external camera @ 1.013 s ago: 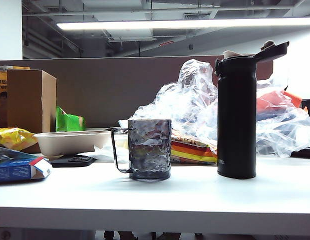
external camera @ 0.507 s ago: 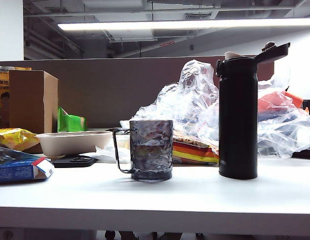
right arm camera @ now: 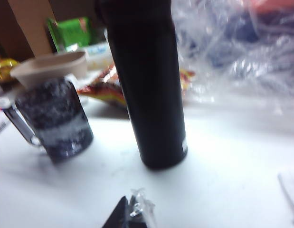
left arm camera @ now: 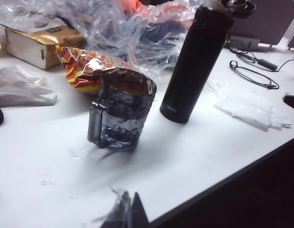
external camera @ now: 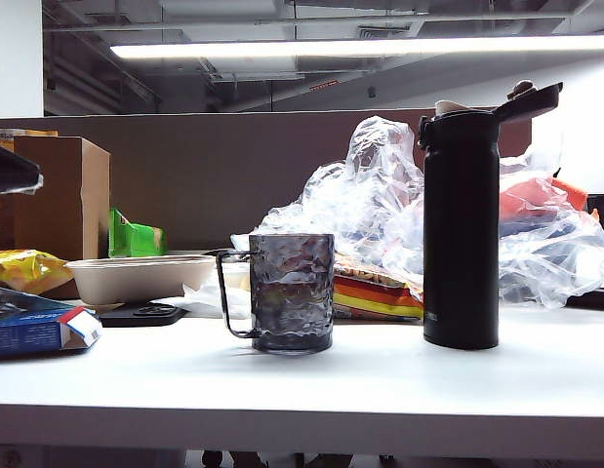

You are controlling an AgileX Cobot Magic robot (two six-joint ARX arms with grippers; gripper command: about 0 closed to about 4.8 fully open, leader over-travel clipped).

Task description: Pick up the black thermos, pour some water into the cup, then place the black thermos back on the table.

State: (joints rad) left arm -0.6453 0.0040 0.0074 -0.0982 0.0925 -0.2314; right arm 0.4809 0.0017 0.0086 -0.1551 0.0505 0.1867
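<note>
Thermos and mug both stand upright on the white table, with neither gripper touching them. The black thermos sits to the right of centre in the exterior view, its flip-top lid swung open, and the cup, a dark grey dimpled mug with a thin black handle pointing left, stands well apart from it on its left. Behind them lie a heap of crumpled clear plastic bags, a striped snack packet, a beige shallow bowl, a brown cardboard box and a blue box at the left edge. The left gripper shows only as clenched dark fingertips wrapped in clear film at the edge of its wrist view, hanging over the front part of the table, clear of the cup and farther still from the black thermos. The right gripper is likewise pressed together and empty, held back over bare tabletop in front of the black thermos, with the cup off to one side; this view is blurred.
</note>
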